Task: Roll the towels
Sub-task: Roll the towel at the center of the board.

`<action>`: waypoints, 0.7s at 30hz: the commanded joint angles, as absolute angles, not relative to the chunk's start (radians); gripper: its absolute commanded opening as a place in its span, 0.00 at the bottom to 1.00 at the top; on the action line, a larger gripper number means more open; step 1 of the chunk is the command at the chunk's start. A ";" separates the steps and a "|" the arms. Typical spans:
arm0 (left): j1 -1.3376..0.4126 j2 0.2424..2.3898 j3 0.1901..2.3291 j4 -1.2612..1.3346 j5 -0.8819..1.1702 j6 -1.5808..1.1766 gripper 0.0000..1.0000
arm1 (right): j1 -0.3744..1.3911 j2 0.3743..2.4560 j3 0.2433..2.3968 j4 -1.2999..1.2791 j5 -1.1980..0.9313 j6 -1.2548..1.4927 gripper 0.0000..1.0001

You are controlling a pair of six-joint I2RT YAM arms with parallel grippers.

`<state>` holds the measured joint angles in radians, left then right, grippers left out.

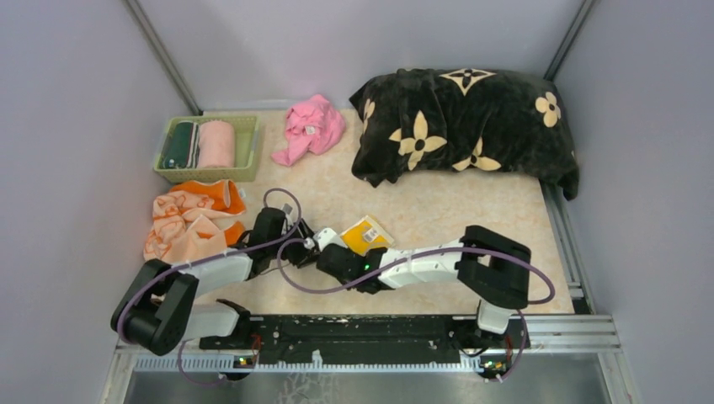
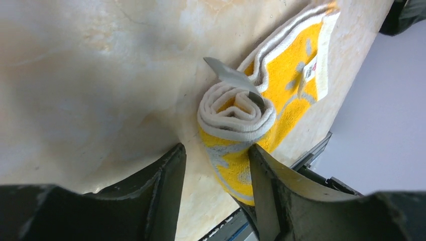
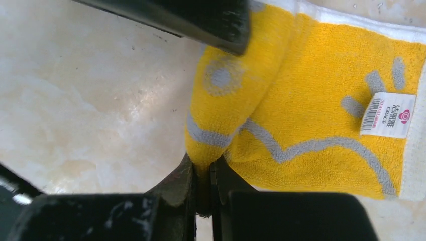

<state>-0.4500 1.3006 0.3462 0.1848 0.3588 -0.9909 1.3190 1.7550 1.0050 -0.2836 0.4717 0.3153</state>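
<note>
1. The right gripper (image 3: 202, 164) is pinched tight on the rolled edge of the yellow towel (image 2: 236, 118), in the middle of the bench (image 1: 471, 210).
2. The left gripper (image 2: 216, 150) stands open, one finger on each side of the roll's end. The flat tail runs away beyond it.
3. Both grippers are at the roll, and the left looks placed to clamp it.
4. In the top view the arms cover the roll, and the towel's other face is unseen.

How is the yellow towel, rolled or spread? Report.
Partly rolled: the towel coils in a spiral at one end, the rest lies flat.
</note>
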 commanded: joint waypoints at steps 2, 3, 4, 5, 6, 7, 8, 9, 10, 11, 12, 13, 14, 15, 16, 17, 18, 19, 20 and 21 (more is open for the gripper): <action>-0.446 1.167 0.288 0.148 0.305 -0.970 0.59 | 1.169 1.564 0.876 -0.006 0.011 0.375 0.00; -0.444 1.140 0.285 0.142 0.311 -0.968 0.60 | 1.135 1.547 0.847 0.046 -0.074 0.402 0.00; -0.444 1.112 0.284 0.134 0.313 -0.968 0.61 | 1.099 1.534 0.805 0.099 -0.149 0.430 0.00; -0.442 1.089 0.284 0.125 0.315 -0.966 0.61 | 1.068 1.525 0.774 0.157 -0.211 0.466 0.00; -0.442 1.069 0.284 0.114 0.317 -0.964 0.62 | 1.038 1.521 0.745 0.210 -0.269 0.504 0.00; -0.443 1.053 0.287 0.102 0.316 -0.964 0.62 | 1.007 1.521 0.714 0.264 -0.319 0.543 0.00; -0.442 1.041 0.289 0.095 0.319 -0.964 0.63 | 0.982 1.524 0.684 0.322 -0.363 0.588 0.00; -0.442 1.034 0.288 0.092 0.326 -0.966 0.63 | 0.956 1.528 0.654 0.374 -0.395 0.630 0.00; -0.442 1.031 0.288 0.093 0.336 -0.970 0.64 | 0.933 1.534 0.624 0.431 -0.421 0.677 0.00; -0.442 1.035 0.287 0.098 0.347 -0.976 0.64 | 0.915 1.543 0.599 0.484 -0.448 0.720 0.00; -0.443 1.041 0.286 0.103 0.357 -0.981 0.64 | 0.898 1.552 0.574 0.530 -0.465 0.774 0.00; -0.442 1.053 0.288 0.109 0.370 -0.989 0.64 | 0.886 1.564 0.552 0.574 -0.477 0.812 0.00; -0.442 1.067 0.288 0.119 0.381 -0.997 0.65 | 0.874 1.577 0.532 0.613 -0.489 0.848 0.00; -0.443 1.083 0.286 0.132 0.394 -1.005 0.65 | 0.863 1.592 0.512 0.652 -0.498 0.883 0.00; -0.443 1.100 0.284 0.152 0.405 -1.014 0.65 | 0.852 1.610 0.492 0.698 -0.508 0.923 0.00; -0.443 1.117 0.278 0.175 0.418 -1.024 0.65 | 0.843 1.626 0.471 0.749 -0.521 0.962 0.00; -0.444 1.133 0.274 0.196 0.425 -1.032 0.65 | 0.832 1.642 0.450 0.807 -0.538 1.004 0.00; -0.445 1.150 0.272 0.217 0.431 -1.038 0.66 | 0.823 1.686 0.428 0.885 -0.551 1.046 0.00; -0.446 1.166 0.272 0.239 0.437 -1.042 0.66 | 0.815 1.714 0.410 0.928 -0.562 1.083 0.00; -0.448 1.182 0.274 0.264 0.443 -1.047 0.67 | 0.809 1.740 0.395 0.993 -0.571 1.119 0.00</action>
